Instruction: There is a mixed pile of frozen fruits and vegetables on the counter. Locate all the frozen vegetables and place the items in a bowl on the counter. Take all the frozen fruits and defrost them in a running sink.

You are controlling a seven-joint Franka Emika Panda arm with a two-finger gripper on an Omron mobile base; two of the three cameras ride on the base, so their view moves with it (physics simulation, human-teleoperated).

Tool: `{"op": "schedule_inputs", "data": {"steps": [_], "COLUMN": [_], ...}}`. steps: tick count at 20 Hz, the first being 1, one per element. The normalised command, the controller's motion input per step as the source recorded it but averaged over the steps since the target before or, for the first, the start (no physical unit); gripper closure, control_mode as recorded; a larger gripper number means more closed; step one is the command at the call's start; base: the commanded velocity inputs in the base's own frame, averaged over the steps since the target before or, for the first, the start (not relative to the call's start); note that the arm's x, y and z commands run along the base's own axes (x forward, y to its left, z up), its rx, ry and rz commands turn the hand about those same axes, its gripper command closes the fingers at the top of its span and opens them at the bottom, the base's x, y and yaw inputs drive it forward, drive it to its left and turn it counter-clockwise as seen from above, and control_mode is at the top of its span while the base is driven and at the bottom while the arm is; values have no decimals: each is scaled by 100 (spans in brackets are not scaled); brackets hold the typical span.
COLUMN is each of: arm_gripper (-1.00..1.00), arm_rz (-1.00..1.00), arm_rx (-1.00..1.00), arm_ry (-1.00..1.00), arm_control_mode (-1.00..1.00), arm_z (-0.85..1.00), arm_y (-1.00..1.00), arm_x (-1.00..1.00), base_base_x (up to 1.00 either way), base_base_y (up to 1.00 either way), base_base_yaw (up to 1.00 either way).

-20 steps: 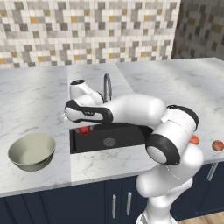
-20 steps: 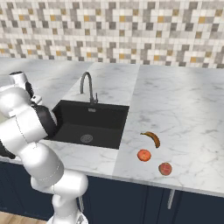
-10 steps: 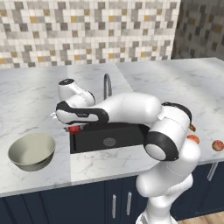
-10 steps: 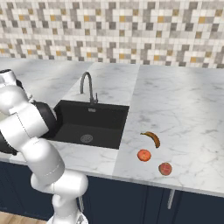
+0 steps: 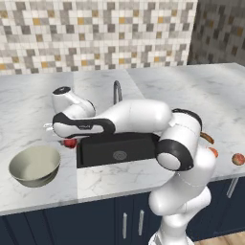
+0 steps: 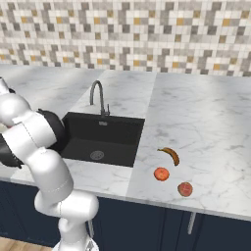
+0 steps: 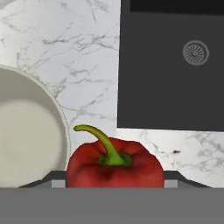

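My gripper is shut on a glossy red pepper with a curled green stem, one of the frozen vegetables. It hangs low over the counter, between the sink's left edge and the bowl. In the hand view the bowl's rim lies just left of the pepper. To the right of the sink lie the curved banana, an orange-red piece and a reddish-peach ball.
A tall curved grey faucet stands behind the basin, whose round drain shows in the hand view. My arm stretches across the front of the sink. A tiled wall closes off the back of the counter.
The arm has swung left with the red pepper, from the sink's left edge towards the bowl. The bowl and the items right of the sink have stayed put.
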Motion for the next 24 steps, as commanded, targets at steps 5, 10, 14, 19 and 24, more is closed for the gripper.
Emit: {"op": "schedule_inputs", "data": {"steps": [5, 10, 14, 19, 24], "arm_gripper": [100, 100, 100, 100, 100], "arm_rz": [0, 0, 0, 5, 5], "arm_rx": [2, 1, -4, -1, 0], "arm_ry": [8, 7, 1, 7, 7], "arm_control_mode": [-100, -100, -100, -100, -100], "arm_z": [0, 1, 0, -29, -29], "arm_y": [57, 51, 39, 29, 18], "arm_x": [-1, -1, 0, 4, 3], "base_base_x": [0, 0, 0, 0, 0], "base_base_y": [0, 0, 0, 0, 0], "base_base_yaw": [0, 0, 0, 0, 0]}}
